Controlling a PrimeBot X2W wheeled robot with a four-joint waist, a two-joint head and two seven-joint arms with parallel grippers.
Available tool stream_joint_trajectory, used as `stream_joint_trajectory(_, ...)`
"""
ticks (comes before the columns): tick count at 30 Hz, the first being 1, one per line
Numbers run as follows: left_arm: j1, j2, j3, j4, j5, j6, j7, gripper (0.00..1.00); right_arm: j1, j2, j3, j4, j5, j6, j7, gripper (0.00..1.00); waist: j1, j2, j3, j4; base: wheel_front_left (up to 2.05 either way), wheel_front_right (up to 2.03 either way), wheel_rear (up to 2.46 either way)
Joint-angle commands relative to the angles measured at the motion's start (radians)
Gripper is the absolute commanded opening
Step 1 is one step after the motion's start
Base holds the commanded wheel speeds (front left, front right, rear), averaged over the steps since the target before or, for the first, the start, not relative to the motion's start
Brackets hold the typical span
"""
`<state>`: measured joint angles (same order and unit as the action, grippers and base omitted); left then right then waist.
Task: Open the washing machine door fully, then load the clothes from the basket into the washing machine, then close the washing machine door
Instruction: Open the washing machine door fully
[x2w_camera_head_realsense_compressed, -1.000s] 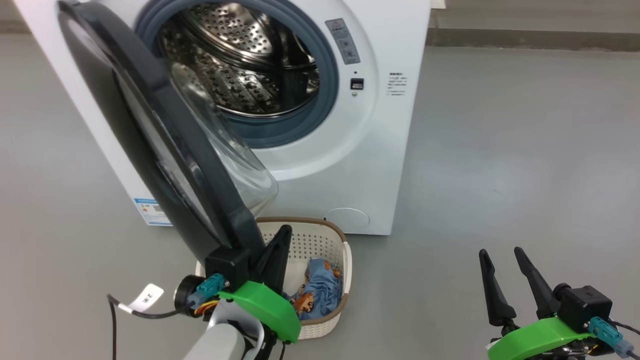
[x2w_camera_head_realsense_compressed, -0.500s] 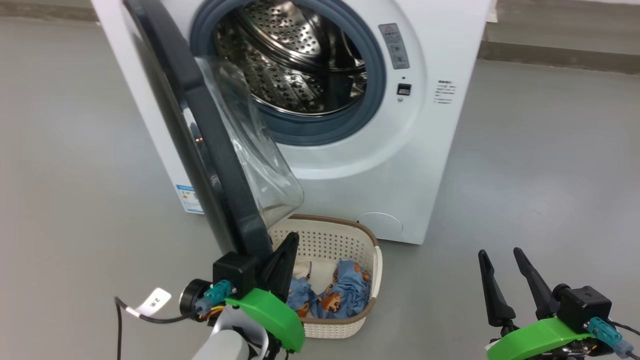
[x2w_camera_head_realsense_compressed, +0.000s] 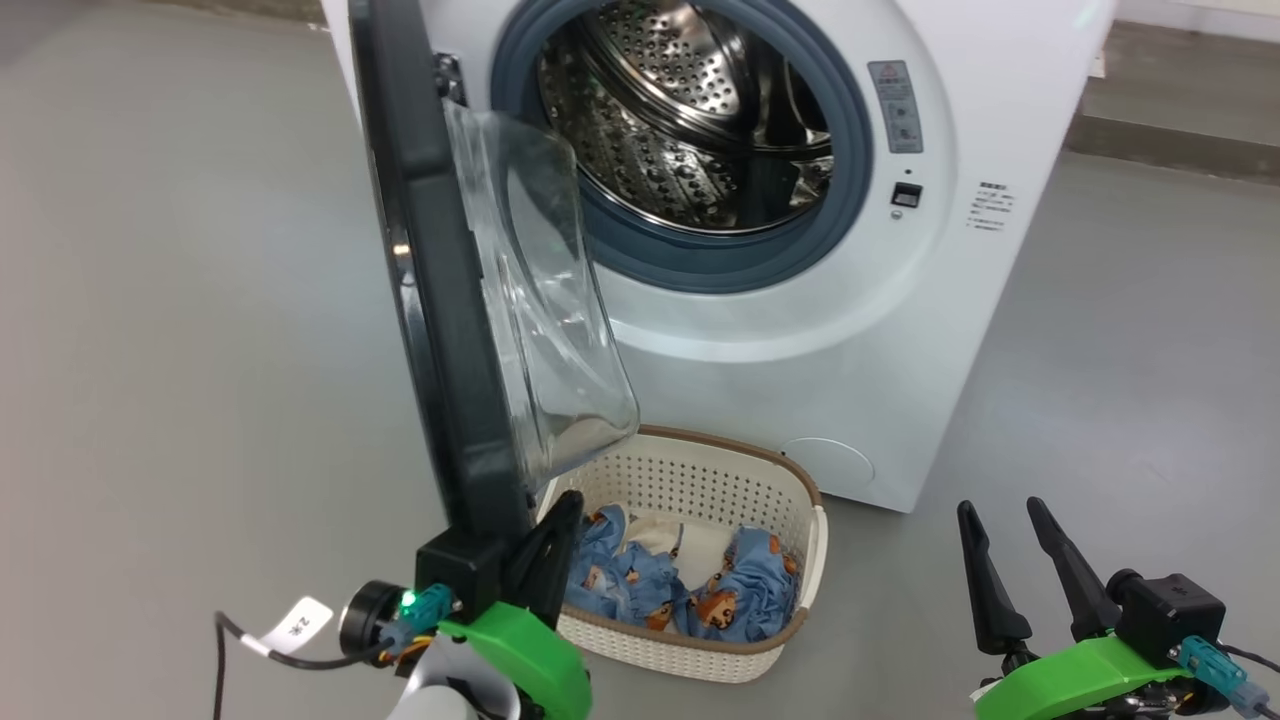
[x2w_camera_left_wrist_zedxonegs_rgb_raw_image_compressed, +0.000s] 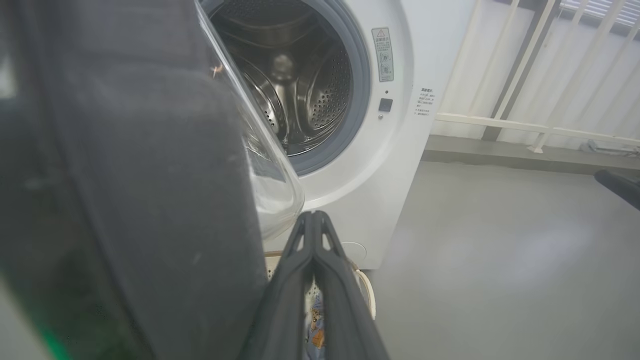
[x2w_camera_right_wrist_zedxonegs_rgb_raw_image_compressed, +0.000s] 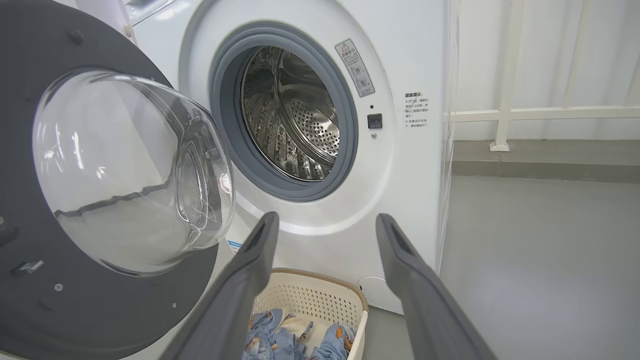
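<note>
White front-loader washing machine (x2w_camera_head_realsense_compressed: 900, 400) on a grey floor (x2w_camera_head_realsense_compressed: 1120, 350), and its door (x2w_camera_head_realsense_compressed: 425, 260) stands wide open on the left side. The black rim is pretty much edge-on to the head camera, and the clear glass bowl (x2w_camera_head_realsense_compressed: 540, 300) bulges out toward the steel drum (x2w_camera_head_realsense_compressed: 690, 130).

The basket (x2w_camera_head_realsense_compressed: 690, 478) sits on the floor right in front of the machine, tucked partly under the door's lower edge. The clothes (x2w_camera_head_realsense_compressed: 745, 600) are in it, blue pieces with little bear prints bunched around a cream-white one.

The left claw (x2w_camera_head_realsense_compressed: 566, 508) has its two fingers pressed flat together with nothing between them. It's right at the bottom of the door rim, over the basket's near-left corner. Honestly can't tell if it's actually touching the rim or just beside it.

The right claw (x2w_camera_head_realsense_compressed: 1000, 505) is well off to the right over bare floor, fingers spread apart and gripping nothing, pointing toward the machine's front.
</note>
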<state>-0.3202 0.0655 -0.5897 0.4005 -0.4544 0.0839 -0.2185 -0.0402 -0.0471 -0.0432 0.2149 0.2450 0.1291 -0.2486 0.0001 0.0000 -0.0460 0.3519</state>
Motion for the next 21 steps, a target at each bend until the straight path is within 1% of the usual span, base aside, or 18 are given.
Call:
stream_joint_trajectory(1, -0.009, 0.039, 0.053, -0.02, -0.004, 0.024, 0.001, 0.0, -0.013, -0.003, 0.029, -0.02, 0.011, 0.002, -0.013, 1.0, 0.0, 0.0, -0.003, 0.02, 0.0, 0.0, 0.0)
stream_joint_trajectory(12, 0.026, 0.091, 0.106, -0.062, -0.034, 0.059, 0.001, 0.0, -0.006, -0.003, 0.032, -0.014, 0.012, 0.002, -0.013, 1.0, 0.0, 0.0, -0.003, 0.076, 0.0, 0.0, 0.0)
stream_joint_trajectory(21, 0.054, 0.132, 0.155, -0.087, -0.058, 0.083, -0.006, 0.0, -0.011, -0.003, 0.044, -0.01, 0.015, 0.002, -0.013, 1.0, 0.0, 0.0, 0.001, 0.091, 0.0, 0.0, 0.0)
